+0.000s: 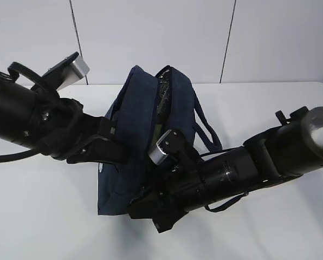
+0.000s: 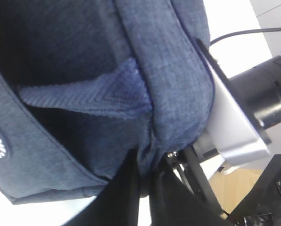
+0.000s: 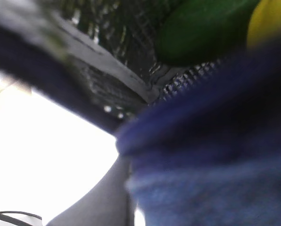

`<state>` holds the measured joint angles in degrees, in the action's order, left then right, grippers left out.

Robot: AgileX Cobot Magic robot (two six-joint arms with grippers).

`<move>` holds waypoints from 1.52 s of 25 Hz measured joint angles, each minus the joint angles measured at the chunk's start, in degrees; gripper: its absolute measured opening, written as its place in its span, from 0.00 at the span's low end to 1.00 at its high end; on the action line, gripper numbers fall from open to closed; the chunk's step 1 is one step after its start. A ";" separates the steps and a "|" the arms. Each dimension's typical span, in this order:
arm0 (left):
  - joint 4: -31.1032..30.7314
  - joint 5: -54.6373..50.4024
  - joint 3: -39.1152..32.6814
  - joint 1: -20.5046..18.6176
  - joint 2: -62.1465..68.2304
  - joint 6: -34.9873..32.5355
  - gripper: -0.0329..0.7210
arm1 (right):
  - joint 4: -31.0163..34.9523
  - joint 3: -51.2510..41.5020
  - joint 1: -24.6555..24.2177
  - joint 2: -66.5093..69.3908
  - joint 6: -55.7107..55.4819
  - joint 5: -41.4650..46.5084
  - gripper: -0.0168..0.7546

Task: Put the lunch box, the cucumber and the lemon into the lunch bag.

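Your right gripper [image 1: 150,208], clenched, seems to pinch the lunch bag [image 1: 131,124] at its near end; the opening's long axis runs toward 12 o'clock, cucumber [image 3: 202,28] and lemon [image 3: 270,19] inside.

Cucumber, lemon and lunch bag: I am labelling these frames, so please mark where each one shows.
cucumber [image 3: 202,30]: right wrist view, on its dark green side, inside the bag.
lemon [image 3: 270,19]: right wrist view, on its yellow skin at the frame's top right.
lunch bag [image 1: 134,114]: exterior view, on its navy fabric side panel.
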<state>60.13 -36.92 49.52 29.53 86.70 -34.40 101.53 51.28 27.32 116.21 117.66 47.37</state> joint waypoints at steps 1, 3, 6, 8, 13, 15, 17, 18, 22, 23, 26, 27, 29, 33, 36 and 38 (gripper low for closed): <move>0.00 0.12 0.00 0.00 0.00 0.00 0.05 | -0.12 0.00 0.00 0.00 -0.13 0.00 0.00; 0.00 0.38 0.00 0.00 0.00 0.00 0.05 | -0.30 -0.52 0.00 -0.29 -0.35 -0.10 0.00; 0.00 0.69 0.00 0.00 0.00 0.00 0.05 | -0.78 -1.17 0.00 -1.38 -0.60 -1.08 0.00; 0.00 1.01 0.00 0.00 0.00 0.00 0.05 | -0.94 -1.31 0.00 -1.85 -0.60 -1.28 0.00; 0.00 1.36 0.00 0.00 0.00 0.00 0.05 | -1.43 -1.82 0.00 -2.20 -1.41 -1.37 0.00; -0.03 1.49 0.00 0.00 0.00 0.00 0.05 | -1.43 -2.77 0.00 -2.22 -1.55 -1.37 0.00; -0.12 1.49 0.00 0.00 0.00 0.00 0.05 | -1.43 -3.54 0.00 -2.59 -1.55 -1.37 0.00; -0.15 1.49 0.00 0.00 0.00 0.00 0.05 | -1.43 -3.94 0.00 -2.69 -1.64 -1.26 0.00; -0.25 1.49 0.00 0.00 0.00 0.00 0.05 | -1.36 -4.99 0.00 -4.20 -1.67 -1.50 0.00; -0.25 1.49 0.00 0.00 0.00 0.00 0.05 | -1.50 -5.14 0.00 -4.65 -1.76 -1.77 0.00; -0.25 1.71 0.00 0.00 0.00 0.00 0.05 | -1.59 -5.66 0.00 -5.88 -1.87 -2.73 0.00; -0.25 1.71 0.00 0.00 0.00 0.00 0.05 | -1.59 -5.91 0.00 -6.38 -1.87 -2.99 0.00; -0.25 1.71 0.00 0.00 0.00 0.00 0.05 | -1.72 -6.57 0.00 -7.41 -1.87 -3.83 0.00; -0.25 1.78 0.00 0.00 0.00 0.00 0.05 | -1.81 -7.64 0.00 -8.94 -1.87 -4.90 0.00; -0.34 1.78 0.00 0.00 0.00 0.00 0.05 | -1.81 -7.97 0.00 -9.32 -1.87 -5.15 0.00; -0.36 1.78 0.00 0.00 0.00 0.00 0.05 | -1.95 -7.97 0.00 -9.32 -1.98 -5.15 0.00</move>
<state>59.77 -35.14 49.52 29.53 86.70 -34.40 99.58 43.31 27.32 106.89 115.68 42.22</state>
